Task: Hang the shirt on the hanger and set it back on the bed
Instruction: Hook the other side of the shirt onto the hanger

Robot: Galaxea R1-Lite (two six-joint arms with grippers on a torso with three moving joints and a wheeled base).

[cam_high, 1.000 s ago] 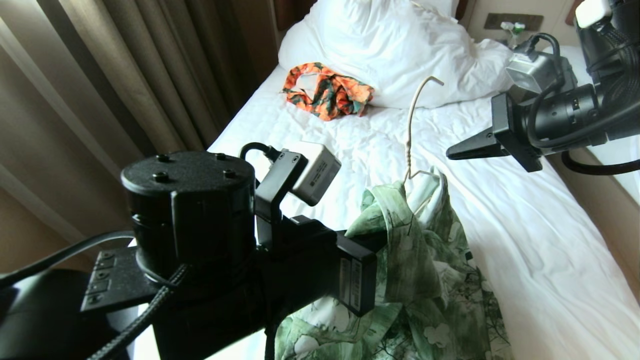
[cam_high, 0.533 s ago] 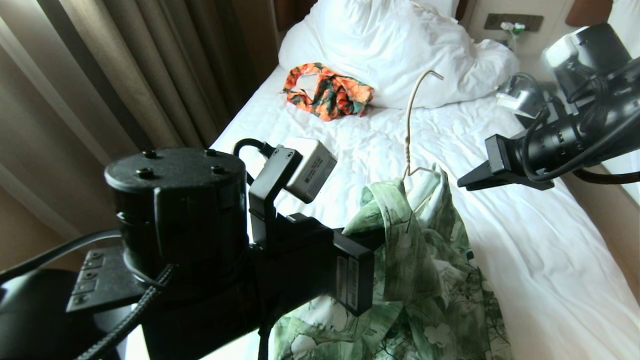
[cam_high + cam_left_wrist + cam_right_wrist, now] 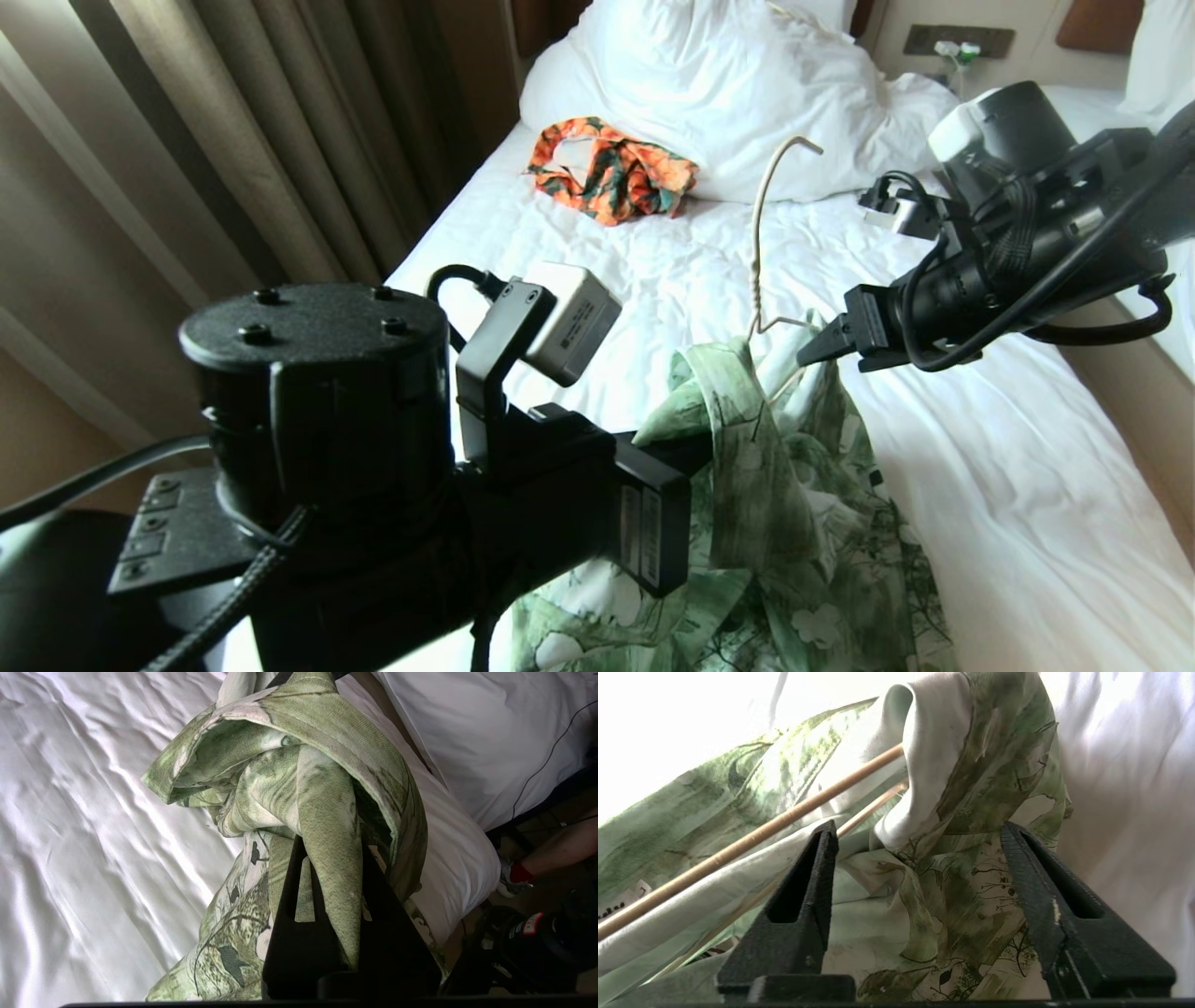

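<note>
The light green flowered shirt (image 3: 775,504) hangs bunched above the white bed (image 3: 980,448), its lower part trailing down. The cream wire hanger (image 3: 758,224) stands upright out of the collar, hook at the top. My left gripper (image 3: 329,849) is shut on a fold of the shirt (image 3: 299,779) near the collar and holds it up; in the head view its tips (image 3: 698,446) meet the cloth from the left. My right gripper (image 3: 919,830) is open, its fingers on either side of a collar fold (image 3: 952,765) beside the hanger's wires (image 3: 784,819). From the head view it (image 3: 812,353) reaches in from the right.
An orange-and-green garment (image 3: 611,168) lies near the bunched duvet and pillow (image 3: 738,84) at the head of the bed. Curtains (image 3: 233,140) hang along the left side. A second bed (image 3: 1153,56) is at the far right. A person's leg (image 3: 551,854) shows beside the bed.
My right gripper has come down and to the left, from above the sheet to the shirt's collar, and its fingers have opened. The left gripper still holds the shirt in about the same place.
</note>
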